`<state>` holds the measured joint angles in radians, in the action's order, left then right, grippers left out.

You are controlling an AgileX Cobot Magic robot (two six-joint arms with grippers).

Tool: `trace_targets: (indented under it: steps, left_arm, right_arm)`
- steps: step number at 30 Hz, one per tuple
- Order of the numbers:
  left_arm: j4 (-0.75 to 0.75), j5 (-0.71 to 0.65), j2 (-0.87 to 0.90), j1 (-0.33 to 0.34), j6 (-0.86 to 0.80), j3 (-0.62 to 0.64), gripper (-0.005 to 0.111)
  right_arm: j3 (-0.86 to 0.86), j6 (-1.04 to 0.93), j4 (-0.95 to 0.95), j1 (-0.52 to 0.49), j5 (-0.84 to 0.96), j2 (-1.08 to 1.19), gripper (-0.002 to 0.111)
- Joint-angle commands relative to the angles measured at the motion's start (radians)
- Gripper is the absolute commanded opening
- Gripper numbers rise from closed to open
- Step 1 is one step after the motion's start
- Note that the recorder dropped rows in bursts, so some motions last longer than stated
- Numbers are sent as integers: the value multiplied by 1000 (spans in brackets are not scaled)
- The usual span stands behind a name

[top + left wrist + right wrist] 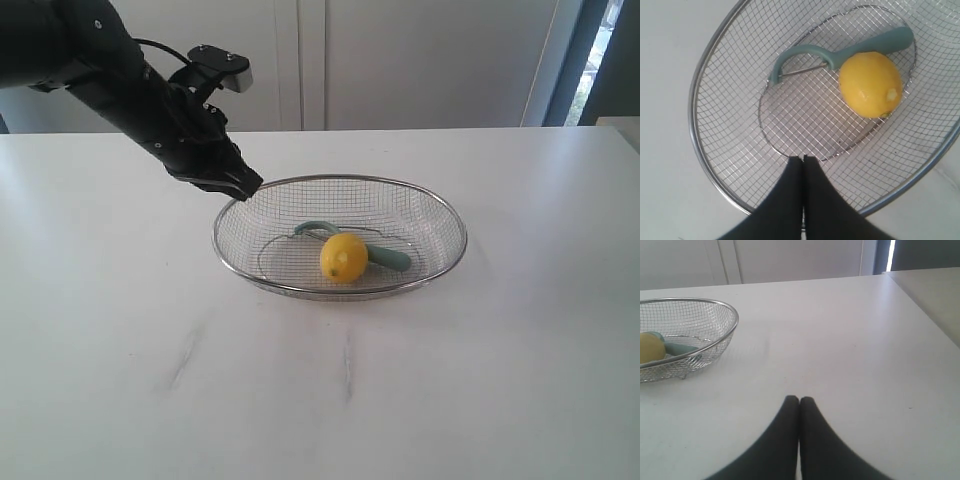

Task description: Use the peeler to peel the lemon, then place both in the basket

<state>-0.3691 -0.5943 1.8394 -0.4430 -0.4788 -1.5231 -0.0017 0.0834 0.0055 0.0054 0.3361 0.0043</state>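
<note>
My right gripper (799, 401) sits closed and empty over bare white table (400, 400). Left gripper (243, 184), also closed, hovers at the silver wire-mesh basket's (440, 205) rim. Inside, the yellow lemon (344, 257) rests on the teal-handled peeler (392, 258) (peeled? can't tell), so both look delivered.

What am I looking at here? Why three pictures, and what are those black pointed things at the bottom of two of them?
It is a robot with two arms, each ending in a gripper. One picture comes from a camera standing off the arms; the other two come from cameras on each wrist, so the black points are that arm's own fingers. On the white table stands a wire basket, with a yellow lemon resting against a teal peeler inside it. The left gripper hovers at the basket's rim, shut and holding nothing. The right gripper, also shut and empty, sits off to the basket's side over bare table.
</note>
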Motion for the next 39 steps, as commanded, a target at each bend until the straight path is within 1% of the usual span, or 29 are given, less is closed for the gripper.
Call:
trace_targets:
  steps: [1, 6, 13, 17, 19, 21, 22, 24, 25, 30, 33, 36, 39]
  left_arm:
    - [-12, 99, -72, -1, -9, 64, 0]
    - [-47, 329, -192, -1, -9, 228, 0]
    - [-41, 551, -382, 2, -11, 477, 0]
    - [-38, 702, -490, 2, -29, 655, 0]
    - [-38, 770, -537, 2, -35, 725, 0]
    - [-38, 845, -589, 11, -35, 813, 0]
    - [-38, 857, -605, 19, -25, 846, 0]
    - [-38, 863, -673, 64, 11, 929, 0]
    - [-38, 861, -739, 121, 64, 1000, 0]
    - [-38, 872, -905, 267, 153, 1146, 0]
    - [-38, 890, -992, 339, 167, 1228, 0]
    - [-38, 897, -1071, 373, 171, 1294, 0]
    - [-38, 957, -1193, 384, 193, 1394, 0]
  right_arm:
    - [2, -10, 3, 4, -1, -4, 0]
    - [2, -10, 3, 4, -1, -4, 0]
    - [2, -10, 3, 4, -1, -4, 0]
    - [2, -10, 3, 4, -1, -4, 0]
    - [2, -10, 3, 4, -1, -4, 0]
    - [2, -10, 3, 4, -1, -4, 0]
    - [2, -10, 3, 4, -1, -4, 0]
    - [2, -10, 3, 4, -1, -4, 0]
    - [2, -10, 3, 4, -1, -4, 0]
    - [2, -10, 1, 4, -1, -4, 0]
    - [2, -10, 1, 4, -1, -4, 0]
    - [2, -10, 1, 4, -1, -4, 0]
    - [2, -10, 1, 4, -1, -4, 0]
